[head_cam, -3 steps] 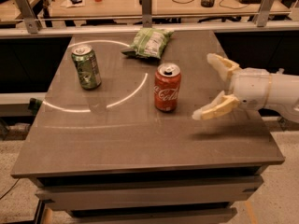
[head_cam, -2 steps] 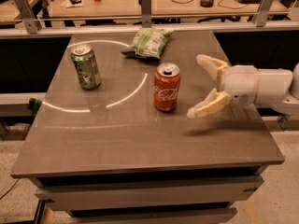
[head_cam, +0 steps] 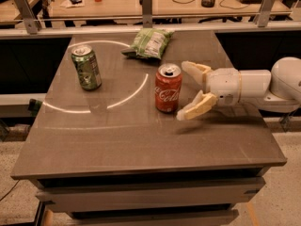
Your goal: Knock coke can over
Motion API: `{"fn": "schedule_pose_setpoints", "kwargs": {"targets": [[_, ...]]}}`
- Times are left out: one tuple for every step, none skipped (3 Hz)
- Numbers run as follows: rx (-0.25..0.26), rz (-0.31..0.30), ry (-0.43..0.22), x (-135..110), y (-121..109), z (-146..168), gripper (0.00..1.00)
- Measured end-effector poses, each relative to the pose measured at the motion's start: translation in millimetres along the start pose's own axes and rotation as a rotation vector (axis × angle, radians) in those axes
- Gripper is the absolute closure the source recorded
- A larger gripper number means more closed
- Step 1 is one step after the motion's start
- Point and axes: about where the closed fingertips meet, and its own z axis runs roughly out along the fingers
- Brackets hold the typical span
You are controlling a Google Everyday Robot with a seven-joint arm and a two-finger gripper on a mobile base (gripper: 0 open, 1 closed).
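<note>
The coke can (head_cam: 168, 89) stands upright near the middle of the grey table (head_cam: 141, 140), red with white script and a silver top. My gripper (head_cam: 185, 90) comes in from the right on a white arm. It is open, with one cream finger (head_cam: 194, 69) behind the can's right side and the other (head_cam: 195, 108) in front of it. The fingertips are very close to the can; I cannot tell whether they touch it.
A green soda can (head_cam: 86, 67) stands upright at the left of the table. A green chip bag (head_cam: 150, 43) lies at the back, behind the coke can. A rail with posts and a desk with clutter lie beyond the table's far edge.
My gripper has moved left across the table toward the coke can, from well clear of it to right beside it. The can still stands upright in the same place.
</note>
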Motion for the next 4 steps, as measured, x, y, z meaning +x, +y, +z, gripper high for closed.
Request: {"fn": "schedule_pose_setpoints", "kwargs": {"targets": [[-0.051,0.005,-0.03,-1.5,1.1,18.1,0.0],[-0.091,-0.003,-0.07,-8.3,1.1,30.3,0.0],[-0.126,0.008,-0.098,-9.9,3.8,36.7,0.18],[-0.146,0.017,-0.122,-11.5,5.5,37.4,0.42]]}}
